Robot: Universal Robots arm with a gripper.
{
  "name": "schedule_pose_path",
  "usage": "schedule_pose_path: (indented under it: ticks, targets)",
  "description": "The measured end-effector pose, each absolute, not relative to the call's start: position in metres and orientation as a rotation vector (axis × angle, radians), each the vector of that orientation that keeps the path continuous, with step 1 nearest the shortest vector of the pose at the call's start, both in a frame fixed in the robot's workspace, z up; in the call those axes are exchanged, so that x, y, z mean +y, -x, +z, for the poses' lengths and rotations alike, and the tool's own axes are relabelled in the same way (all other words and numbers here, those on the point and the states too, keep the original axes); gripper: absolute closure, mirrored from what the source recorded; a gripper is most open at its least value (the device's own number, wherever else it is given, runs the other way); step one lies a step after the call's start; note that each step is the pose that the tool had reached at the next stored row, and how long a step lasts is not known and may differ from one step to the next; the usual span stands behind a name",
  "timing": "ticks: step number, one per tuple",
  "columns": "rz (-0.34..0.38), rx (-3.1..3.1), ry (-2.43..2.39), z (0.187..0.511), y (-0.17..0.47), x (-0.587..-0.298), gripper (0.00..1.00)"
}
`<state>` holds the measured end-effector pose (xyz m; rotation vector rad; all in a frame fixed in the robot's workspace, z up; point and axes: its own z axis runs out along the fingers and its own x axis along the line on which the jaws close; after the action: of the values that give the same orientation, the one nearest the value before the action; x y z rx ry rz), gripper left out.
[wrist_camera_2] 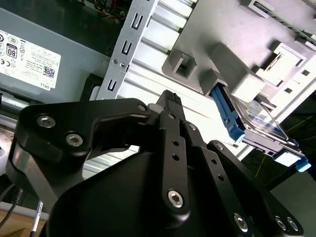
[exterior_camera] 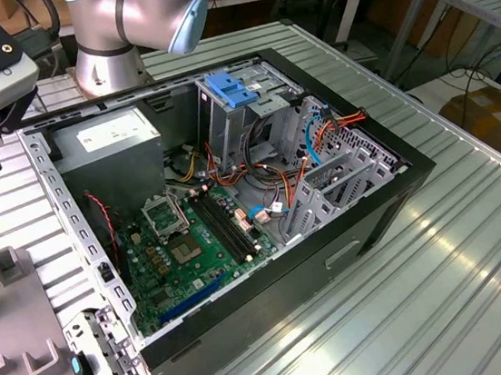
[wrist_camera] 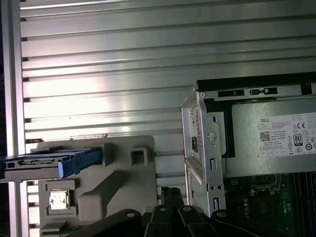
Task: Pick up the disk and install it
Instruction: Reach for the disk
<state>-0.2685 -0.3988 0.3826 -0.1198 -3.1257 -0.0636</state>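
item: disk [wrist_camera: 47, 162]. dark drive in a bright blue carrier. it appears to stand on edge in a slot of the grey holder [wrist_camera: 123, 177], on the bench [exterior_camera: 482, 287] and outside the computer case [exterior_camera: 333, 260]. in the exterior view the holder takes the lower left of the frame, just beside the case's open side.

item: claw [wrist_camera: 171, 191]. closed on nothing. it hangs above the bench between holder and case, near the disk but apart from it.

item: arm [exterior_camera: 134, 19]. its base is at upper left of the exterior view, behind the case.

item: computer case. lies open, board and cables exposed. power supply [exterior_camera: 107, 136] in the upper left corner, light-blue bracket [exterior_camera: 229, 89] on the drive cage at upper centre.

status: early. the disk is not yet grasped, lifted or carried, and the case holds no such drive that can be seen. pick-up and installation both remain.
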Motion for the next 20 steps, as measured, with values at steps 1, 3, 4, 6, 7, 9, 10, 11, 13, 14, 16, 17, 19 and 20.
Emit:
schedule_pose_path:
  ticks: [1,3,4,6,7,9,10,11,13,14,16,17,19,20]
  targets:
    - [-0.064,-3.126,0.12,0.383,0.27,-0.399,0.89]
    - [-0.064,-3.126,0.12,0.383,0.274,-0.399,0.89]
    - [-0.064,-3.126,0.12,0.383,0.276,-0.399,0.89]
    - [-0.064,-3.126,0.12,0.383,0.283,-0.399,0.89]
    - [-0.064,-3.126,0.12,0.382,0.286,-0.399,0.89]
    - [-0.064,-3.126,0.12,0.382,0.291,-0.399,0.89]
    - [-0.064,-3.126,0.12,0.382,0.293,-0.399,0.89]
    - [-0.064,-3.126,0.12,0.382,0.295,-0.399,0.89]
    - [-0.064,-3.126,0.12,0.382,0.298,-0.399,0.89]
    - [-0.064,-3.126,0.12,0.382,0.3,-0.399,0.89]
    - [-0.064,-3.126,0.12,0.382,0.303,-0.399,0.89]
    - [-0.064,-3.126,0.12,0.382,0.305,-0.399,0.89]
    - [-0.064,-3.126,0.12,0.382,0.308,-0.399,0.89]
    - [-0.064,-3.126,0.12,0.382,0.31,-0.399,0.89]
